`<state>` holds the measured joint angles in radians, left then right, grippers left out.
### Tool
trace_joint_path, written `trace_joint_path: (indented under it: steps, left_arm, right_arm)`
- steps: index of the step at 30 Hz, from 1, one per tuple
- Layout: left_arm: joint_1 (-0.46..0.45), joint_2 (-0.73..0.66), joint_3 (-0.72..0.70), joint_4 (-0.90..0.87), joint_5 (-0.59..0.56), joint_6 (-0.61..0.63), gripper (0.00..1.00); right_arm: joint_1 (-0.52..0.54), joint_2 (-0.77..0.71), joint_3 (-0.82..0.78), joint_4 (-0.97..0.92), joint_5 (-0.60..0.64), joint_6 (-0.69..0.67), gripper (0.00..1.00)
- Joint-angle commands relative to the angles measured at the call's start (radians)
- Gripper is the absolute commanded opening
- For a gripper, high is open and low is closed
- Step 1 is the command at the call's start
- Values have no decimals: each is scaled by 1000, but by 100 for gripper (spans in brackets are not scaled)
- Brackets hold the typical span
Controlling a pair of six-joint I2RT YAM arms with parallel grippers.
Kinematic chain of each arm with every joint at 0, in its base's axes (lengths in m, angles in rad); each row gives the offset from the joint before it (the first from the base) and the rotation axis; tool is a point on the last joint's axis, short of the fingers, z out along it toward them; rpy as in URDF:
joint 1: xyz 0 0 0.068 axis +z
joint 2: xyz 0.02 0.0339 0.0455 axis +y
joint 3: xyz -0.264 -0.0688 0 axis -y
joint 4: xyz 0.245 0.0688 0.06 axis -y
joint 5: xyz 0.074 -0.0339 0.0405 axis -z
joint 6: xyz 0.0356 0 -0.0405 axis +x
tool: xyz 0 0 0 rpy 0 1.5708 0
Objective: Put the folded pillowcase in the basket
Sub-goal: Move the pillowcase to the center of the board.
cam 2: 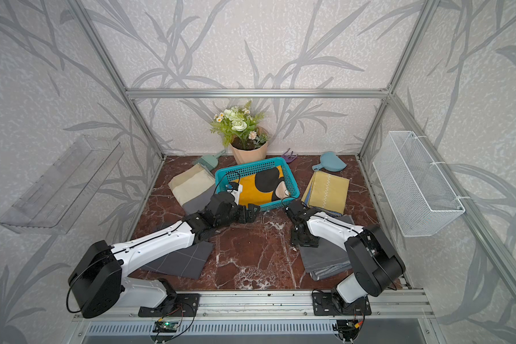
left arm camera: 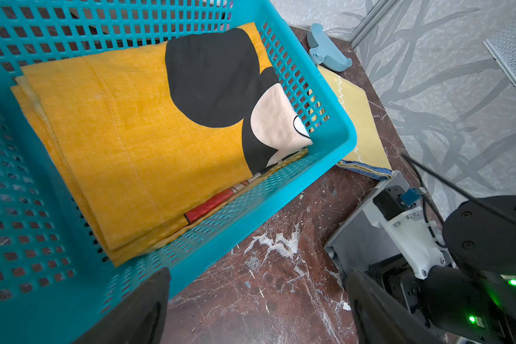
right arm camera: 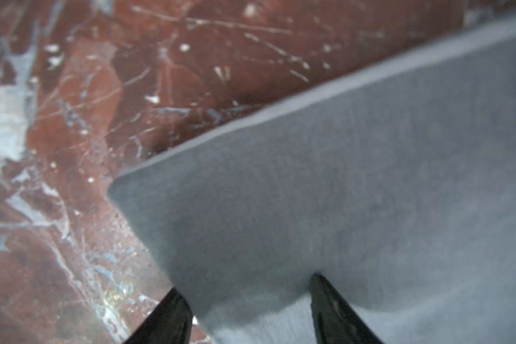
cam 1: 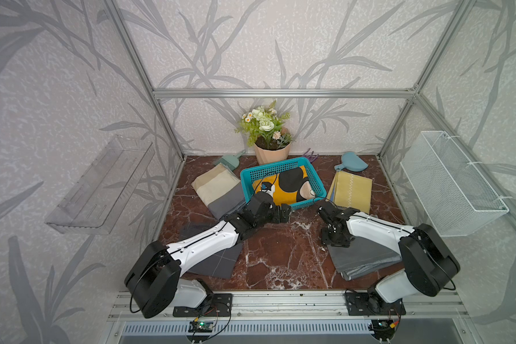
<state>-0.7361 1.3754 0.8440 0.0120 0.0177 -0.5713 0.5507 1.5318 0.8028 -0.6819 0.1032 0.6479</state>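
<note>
The teal basket (cam 1: 244,186) (cam 2: 219,181) (left arm camera: 283,190) stands at the back middle of the marble table. An orange folded pillowcase with black shapes (cam 1: 283,193) (cam 2: 251,190) (left arm camera: 131,143) lies flat inside it. My left gripper (cam 1: 282,213) (cam 2: 249,213) (left arm camera: 256,277) hovers open at the basket's near edge, with nothing between its fingers. My right gripper (cam 1: 335,239) (cam 2: 304,241) (right arm camera: 246,283) points down onto the corner of a grey folded pillowcase (cam 1: 364,256) (cam 2: 322,259) (right arm camera: 340,178). Its jaws are partly drawn in but still apart, with grey cloth bulging between them.
A beige and grey folded cloth (cam 1: 218,190) lies left of the basket and a yellow one (cam 1: 352,190) right of it. A dark checked cloth (cam 1: 215,262) sits under my left arm. A flower pot (cam 1: 271,152), a blue dustpan (cam 1: 352,162) and a green scoop (cam 1: 230,160) line the back.
</note>
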Motion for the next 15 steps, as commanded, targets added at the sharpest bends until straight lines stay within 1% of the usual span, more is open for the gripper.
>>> trace_joint_path:
  steps: [1, 2, 3, 6, 8, 9, 10, 14, 15]
  left_arm:
    - [-4, -2, -6, -4, -18, -1, 95]
    - [-4, 1, -4, -5, -18, 2, 95]
    - [-4, 3, 0, -9, -18, 3, 95]
    - [-4, -2, 1, -15, -21, 5, 95]
    - [-4, -10, -3, -21, -26, 7, 95]
    - [-4, -14, -6, -24, -29, 7, 95]
    - [-4, -22, -9, -28, -37, 7, 95]
    - [-3, -43, -22, -38, -58, 3, 96]
    - [-3, -48, -24, -44, -62, 3, 96]
  right_arm:
    - [2, 22, -21, 18, -10, 34, 46]
    - [2, 27, -26, 24, -16, 38, 44]
    - [2, 32, -31, 37, -27, 38, 39]
    - [4, 33, -33, 56, -67, 40, 14]
    - [17, 26, -29, 59, -80, 46, 4]
    - [28, 18, -24, 65, -91, 51, 1]
    - [38, 15, -20, 79, -113, 59, 0]
    - [69, 14, -24, 187, -261, 113, 0]
    - [85, 17, -20, 209, -282, 151, 0]
